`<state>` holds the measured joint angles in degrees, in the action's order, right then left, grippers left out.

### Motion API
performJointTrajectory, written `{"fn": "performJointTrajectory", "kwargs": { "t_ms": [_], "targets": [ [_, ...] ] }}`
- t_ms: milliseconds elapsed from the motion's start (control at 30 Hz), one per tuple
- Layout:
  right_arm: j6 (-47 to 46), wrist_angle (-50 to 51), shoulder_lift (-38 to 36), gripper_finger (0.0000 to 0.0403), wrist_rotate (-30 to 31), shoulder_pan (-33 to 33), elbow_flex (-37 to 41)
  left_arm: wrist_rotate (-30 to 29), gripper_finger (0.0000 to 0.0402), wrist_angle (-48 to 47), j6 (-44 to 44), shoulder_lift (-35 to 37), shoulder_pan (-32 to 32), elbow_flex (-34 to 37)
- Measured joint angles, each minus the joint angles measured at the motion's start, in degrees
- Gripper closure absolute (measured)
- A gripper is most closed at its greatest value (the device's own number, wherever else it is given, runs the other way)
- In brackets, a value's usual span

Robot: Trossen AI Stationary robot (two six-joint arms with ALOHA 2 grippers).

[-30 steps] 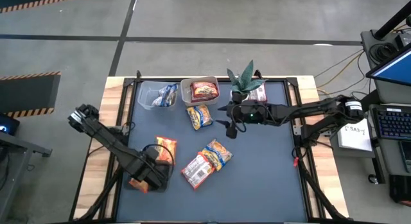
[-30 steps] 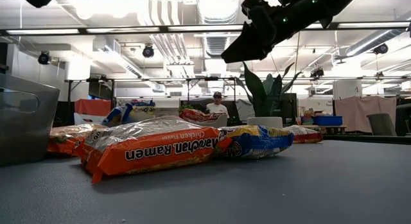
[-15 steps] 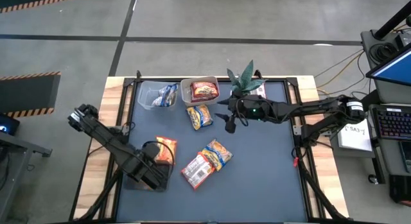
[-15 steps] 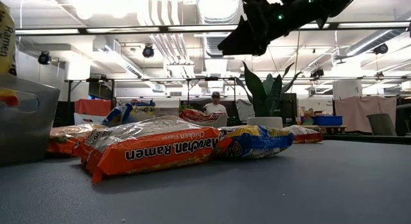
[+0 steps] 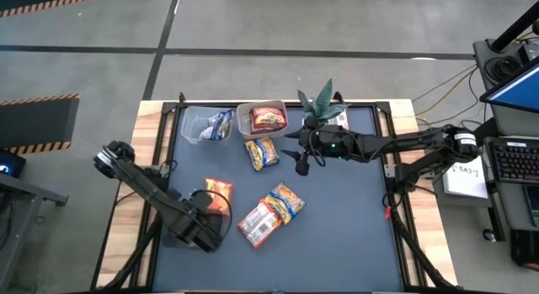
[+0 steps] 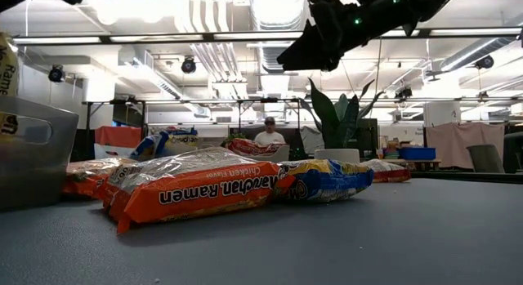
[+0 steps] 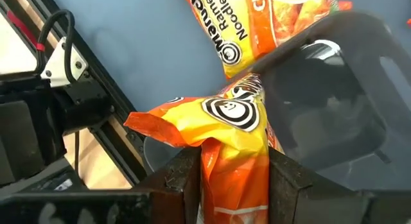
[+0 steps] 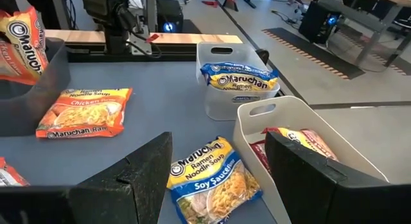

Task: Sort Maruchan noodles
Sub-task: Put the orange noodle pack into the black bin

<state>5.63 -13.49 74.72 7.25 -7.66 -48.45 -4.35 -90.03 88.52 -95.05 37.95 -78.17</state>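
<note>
Dark grey cloth pad (image 5: 337, 235) covers my table between its wooden side rails, and the sorting on it looks to me roughly half done. Along the far edge, the clear tub (image 5: 195, 128) nearest the far left corner holds one blue-yellow packet (image 5: 221, 124), and the tub beside it (image 5: 246, 119) holds a dark red-and-white packet (image 5: 268, 118). My left gripper (image 7: 226, 179) is down by the near left corner, its fingers pinching an orange-yellow packet (image 7: 221, 131) upright over a grey bin (image 7: 334, 115) there; that one is not yet let go, so I count it as nearly placed. Just beside the bin another orange chicken packet (image 5: 216, 195) lies flat on the pad. Near the middle, two overlapping packets are loose, a red-and-white one (image 5: 257, 223) and a blue-yellow one (image 5: 285, 201), and a blue-yellow soy sauce packet (image 8: 212, 179) lies just in front of the two far tubs. One more red-and-white packet (image 5: 338, 120) lies at the far edge by the potted plant (image 5: 319, 104). My right gripper (image 8: 218, 179) hangs part open and empty to the right of the soy sauce packet, which I judge to be its next pick. So five packets are left loose, by my count.
</note>
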Motion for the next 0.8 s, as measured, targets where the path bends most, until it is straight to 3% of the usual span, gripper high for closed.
{"fn": "performJointTrajectory", "kwargs": {
  "t_ms": [233,800],
  "targets": [
    [0.0,0.1,0.0,0.0165,0.0,0.0,0.0,3.5,0.0299,0.0,0.1,-2.6,0.1,0.1],
    [0.3,1.0,0.0,0.0165,0.1,0.0,0.0,3.5,0.0299,0.0,0.1,-3.1,0.3,1.1]
  ]
}}
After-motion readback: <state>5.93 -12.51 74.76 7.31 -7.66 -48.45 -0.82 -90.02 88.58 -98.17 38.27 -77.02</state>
